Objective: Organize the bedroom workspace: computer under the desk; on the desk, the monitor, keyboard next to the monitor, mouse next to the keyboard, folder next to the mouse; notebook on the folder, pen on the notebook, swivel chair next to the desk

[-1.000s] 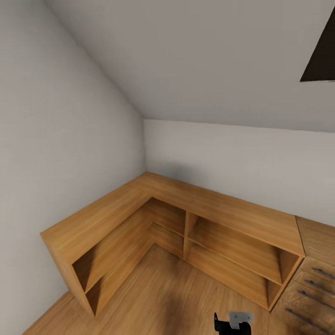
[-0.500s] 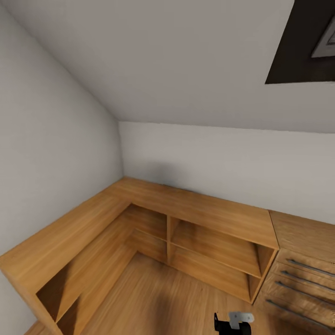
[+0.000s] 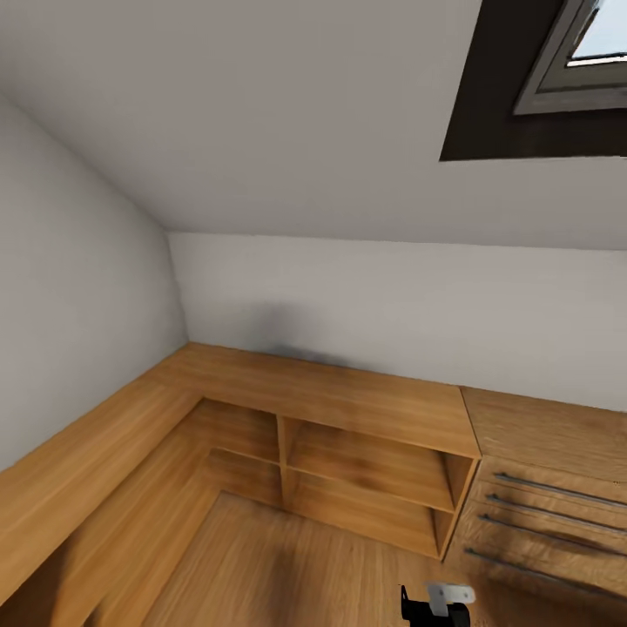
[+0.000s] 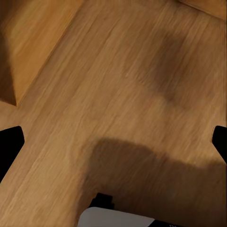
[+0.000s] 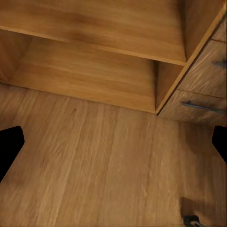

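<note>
My left gripper (image 4: 113, 144) hangs over bare wooden floor (image 4: 118, 71), its two black fingertips (image 4: 8, 146) far apart at the picture's edges, open with nothing between them. My right gripper (image 5: 113, 144) is also open and empty, over floor just in front of the low shelf (image 5: 94, 75) and the drawer fronts (image 5: 203, 80). A small black and white part of the robot (image 3: 437, 603) pokes in at the head view's lower edge.
An L-shaped low wooden shelf unit (image 3: 331, 392) runs along both white walls into the corner. A wooden chest of drawers (image 3: 540, 514) with long metal handles adjoins it on the right. A dark-framed skylight (image 3: 557, 70) sits in the sloped ceiling. Wooden floor (image 3: 287, 566) lies ahead.
The head view has swung to the right: the shelf corner slid leftward in the picture, more of the drawers appeared, and the skylight came into view. The things themselves have not moved.
</note>
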Tool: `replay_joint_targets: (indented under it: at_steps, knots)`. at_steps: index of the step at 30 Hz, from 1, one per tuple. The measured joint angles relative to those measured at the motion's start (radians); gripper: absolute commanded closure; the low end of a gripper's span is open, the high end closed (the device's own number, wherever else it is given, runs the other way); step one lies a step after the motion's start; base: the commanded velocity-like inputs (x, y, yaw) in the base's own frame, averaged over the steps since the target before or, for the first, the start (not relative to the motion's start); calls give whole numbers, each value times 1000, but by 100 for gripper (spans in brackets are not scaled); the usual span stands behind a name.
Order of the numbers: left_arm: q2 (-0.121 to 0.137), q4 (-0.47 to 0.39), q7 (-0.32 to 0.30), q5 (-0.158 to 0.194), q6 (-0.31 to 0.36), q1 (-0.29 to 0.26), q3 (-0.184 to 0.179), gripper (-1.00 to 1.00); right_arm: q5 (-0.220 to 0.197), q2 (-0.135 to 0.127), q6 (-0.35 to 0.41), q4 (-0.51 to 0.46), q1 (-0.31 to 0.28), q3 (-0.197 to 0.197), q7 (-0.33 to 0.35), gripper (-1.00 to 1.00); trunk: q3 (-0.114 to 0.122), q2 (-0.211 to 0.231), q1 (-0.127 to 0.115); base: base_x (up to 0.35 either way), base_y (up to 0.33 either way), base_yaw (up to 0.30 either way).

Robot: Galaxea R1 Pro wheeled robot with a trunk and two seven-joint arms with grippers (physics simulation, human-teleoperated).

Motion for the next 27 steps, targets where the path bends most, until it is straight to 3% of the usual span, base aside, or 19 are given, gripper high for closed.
replay_joint_targets:
  at_steps: [10, 19, 27]
  knots:
    - [1, 0, 0, 0, 0, 0, 0, -100, 0, 0, 0, 0, 0, 0, 0, -100, 5, 0, 0, -11, 11, -296]
    - [1, 0, 0, 0, -1, 0, 0, -100, 0, 0, 0, 0, 0, 0, 0, -100, 10, 0, 0, -123, 193, -296]
    - [0, 0, 0, 0, 0, 0, 0, -100, 0, 0, 0, 0, 0, 0, 0, -100, 15, 0, 0, 203, 161, -296]
